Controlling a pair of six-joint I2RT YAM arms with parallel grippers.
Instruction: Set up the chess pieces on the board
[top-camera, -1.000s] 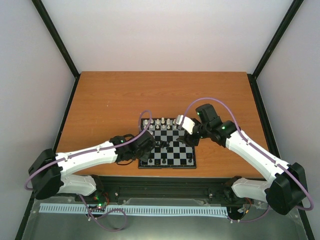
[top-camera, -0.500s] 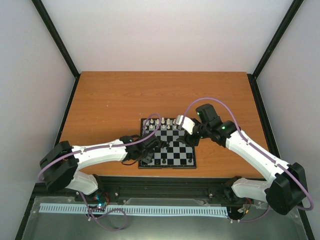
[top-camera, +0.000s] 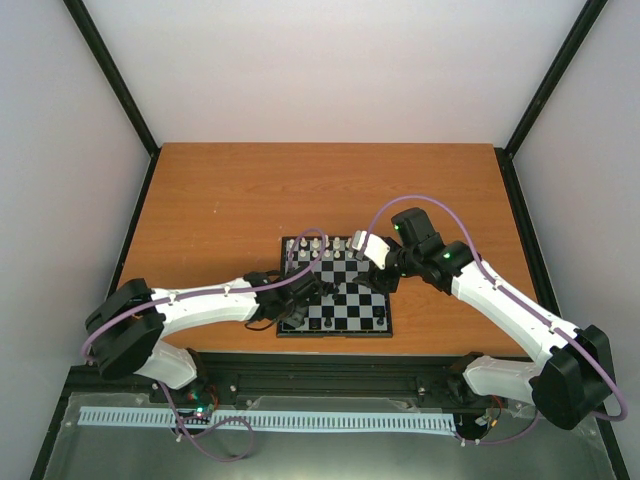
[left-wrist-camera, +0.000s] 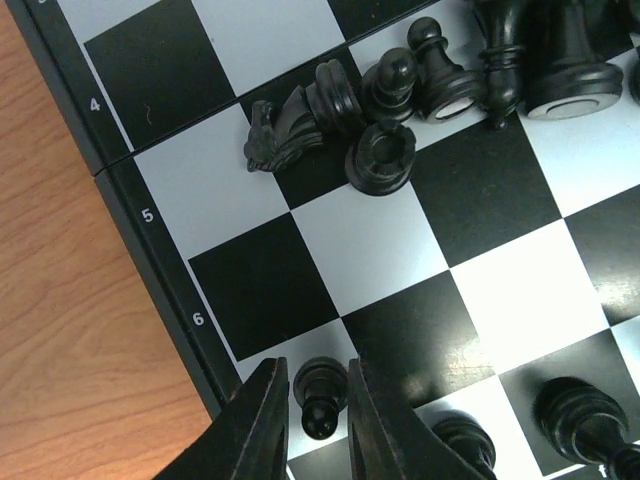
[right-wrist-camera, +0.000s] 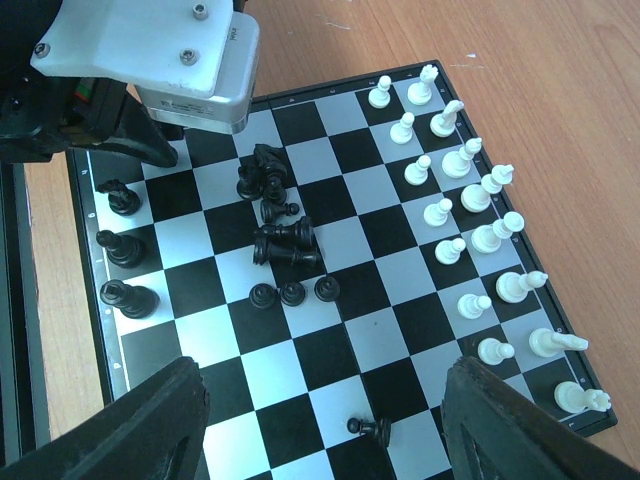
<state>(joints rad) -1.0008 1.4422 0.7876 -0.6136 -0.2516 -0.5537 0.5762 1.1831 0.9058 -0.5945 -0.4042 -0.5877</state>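
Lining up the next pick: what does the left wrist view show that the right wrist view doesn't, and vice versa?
Left wrist only: the left pincer bracketing a small black pawn at the rim. Right wrist only: two rows of upright white chess pieces, and the wide-open right pincer. Both: the heap of toppled black pieces on the black-and-silver checkered board.
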